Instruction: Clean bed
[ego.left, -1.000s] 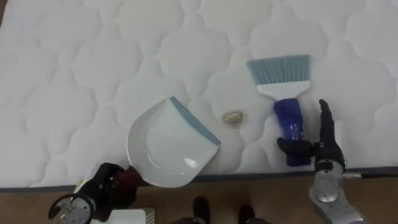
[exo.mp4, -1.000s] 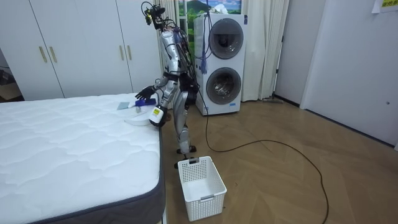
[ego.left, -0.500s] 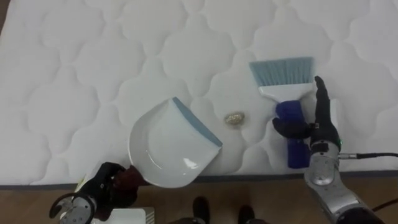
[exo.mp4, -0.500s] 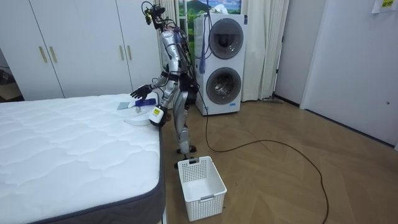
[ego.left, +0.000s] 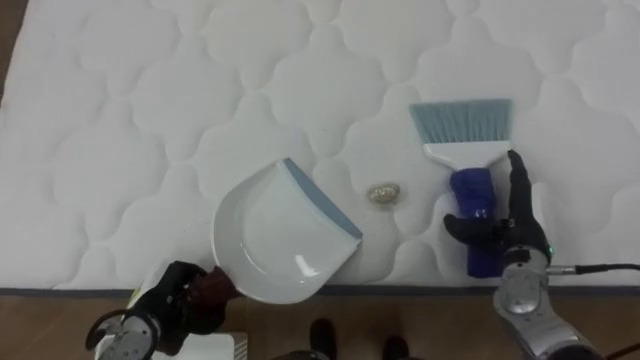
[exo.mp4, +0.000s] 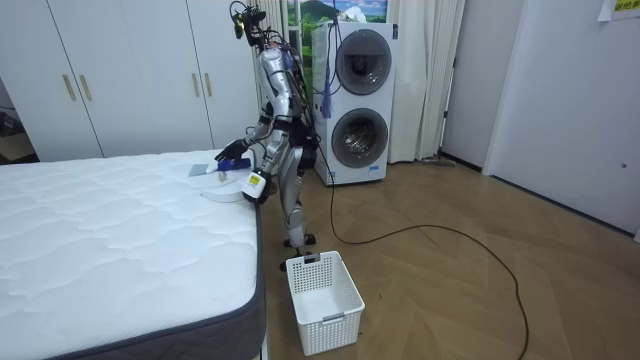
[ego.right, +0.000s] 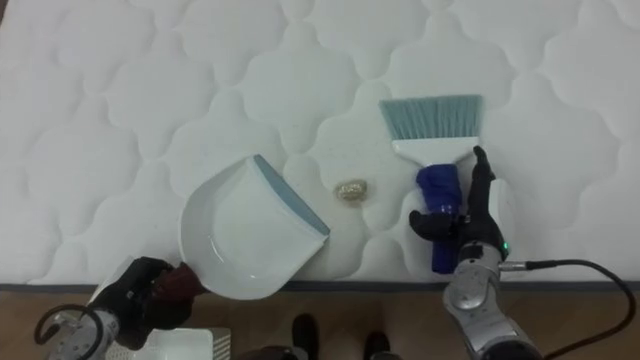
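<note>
A brush (ego.left: 461, 153) with light blue bristles, a white body and a blue handle lies on the white mattress (ego.left: 150, 100), bristles pointing away from me. My right hand (ego.left: 521, 238) rests at the handle's near end. Its fingers lie straight along the handle's right side and its thumb reaches across the handle. My left hand (ego.left: 172, 303), off the bed's edge at lower left, is shut on the dark red handle of a white dustpan (ego.left: 275, 235). The pan's blue-grey lip faces a small crumpled scrap (ego.left: 381, 192) lying between pan and brush.
The mattress edge (ego.left: 400, 290) runs along the bottom, with wooden floor below it. In the room view I stand at the bed's corner. A white basket (exo.mp4: 322, 300) sits on the floor nearby, and a stacked washer and dryer (exo.mp4: 360, 100) stands behind me.
My right hand slid forward along the brush handle, then came back toward the bed's edge. Brush, dustpan and scrap lie as before. The view shifted slightly.
</note>
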